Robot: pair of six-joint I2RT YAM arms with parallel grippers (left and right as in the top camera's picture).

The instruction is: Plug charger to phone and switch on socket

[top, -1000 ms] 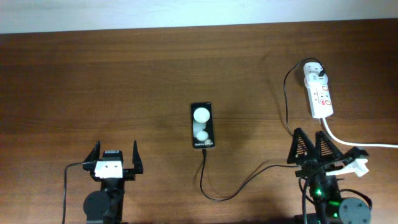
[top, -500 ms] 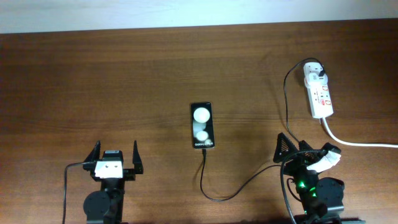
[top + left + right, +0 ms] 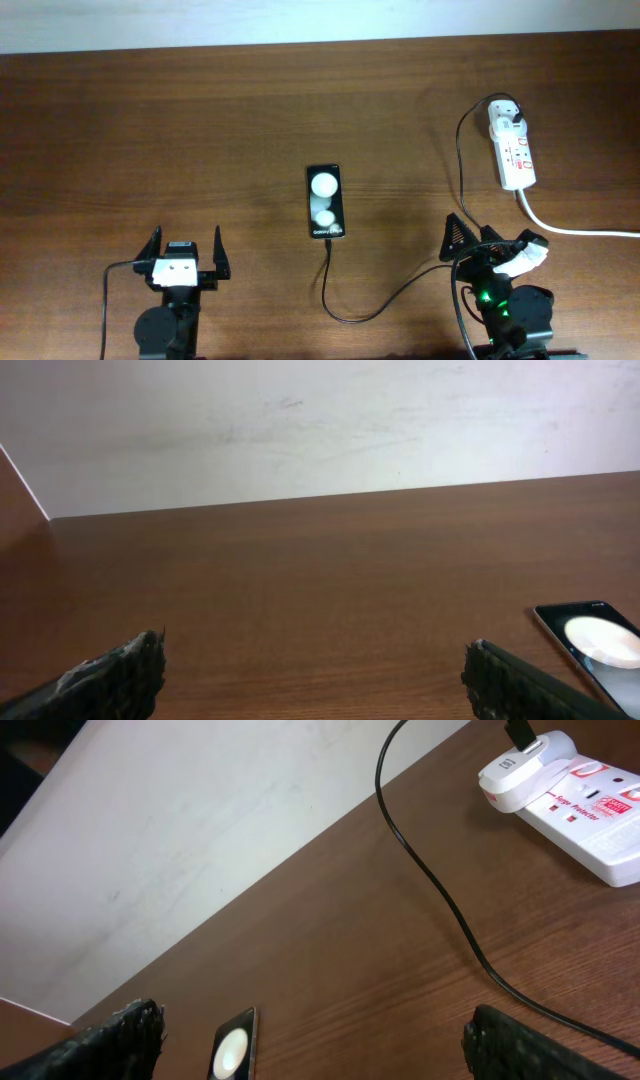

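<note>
A brown wooden table with fine grain running left to right fills the overhead view. It is bare apart from a few items. Along its far edge runs a plain off-white wall, which in the wrist views shows faint scuffs and smudges.

Near the middle of the table lies a small glossy black rectangular smartphone, flat, with its long sides running near to far. It shows two round white spots and small white text at its near end.

A long, thin black charger cable meets the phone's near short edge. It loops toward the near side and then climbs right and far to a white adapter. The adapter sits in the far end of a white elongated power strip with red markings, at the far right. The switch position cannot be told. A thick white cord leaves the strip's near end and runs off the right edge.

At the near left, the left gripper has its dark fingers spread wide with nothing between them. At the near right, the right gripper is likewise spread wide and empty, just beside the thin cable. Both are well apart from the phone.
</note>
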